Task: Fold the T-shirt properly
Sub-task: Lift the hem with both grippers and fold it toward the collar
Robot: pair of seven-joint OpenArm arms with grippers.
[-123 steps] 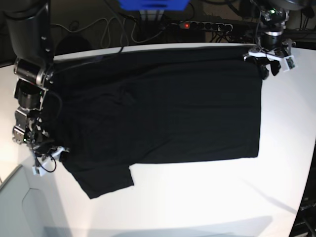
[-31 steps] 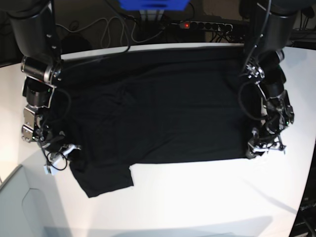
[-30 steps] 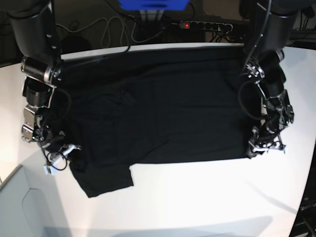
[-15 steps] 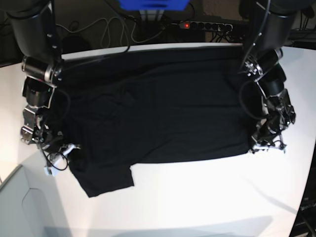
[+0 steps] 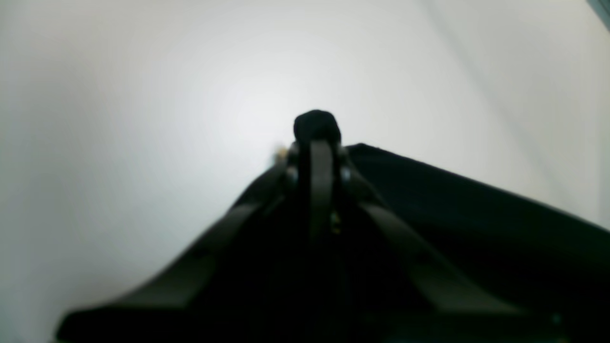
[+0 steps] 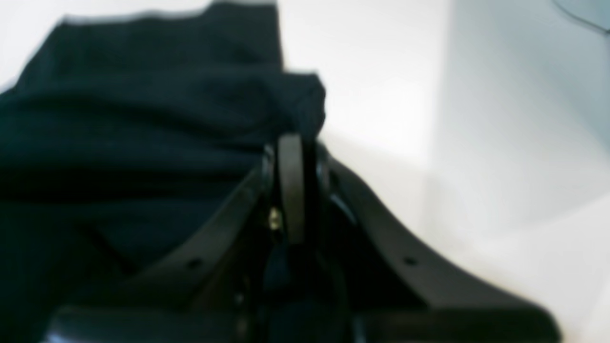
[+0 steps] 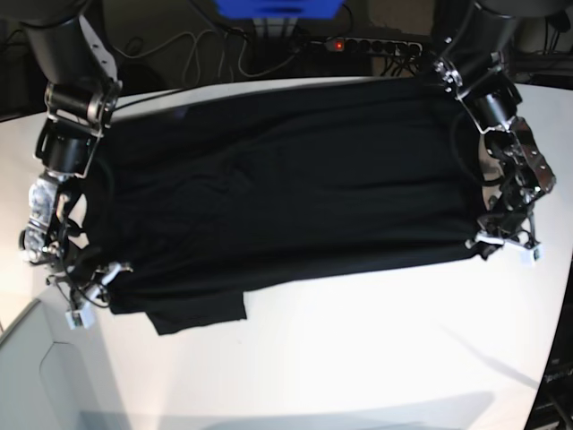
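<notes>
Fabric of the black T-shirt (image 7: pixel 286 197) is spread over the white worktop (image 7: pixel 358 358). Its near corners are pinched by the left gripper (image 7: pixel 491 242) and the right gripper (image 7: pixel 98 279), both pressed together on cloth. Only in the wrist views is the bunched cloth seen between the fingers (image 5: pixel 320 157).

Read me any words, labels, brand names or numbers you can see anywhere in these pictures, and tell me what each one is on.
None can be read.
T-shirt: plain black cloth, no print or label showing in any view.
Blue box at the far edge: no lettering visible.
Power strip: only a red light, markings too small to read.
Left gripper and right gripper: white tips, no legible marks.
</notes>
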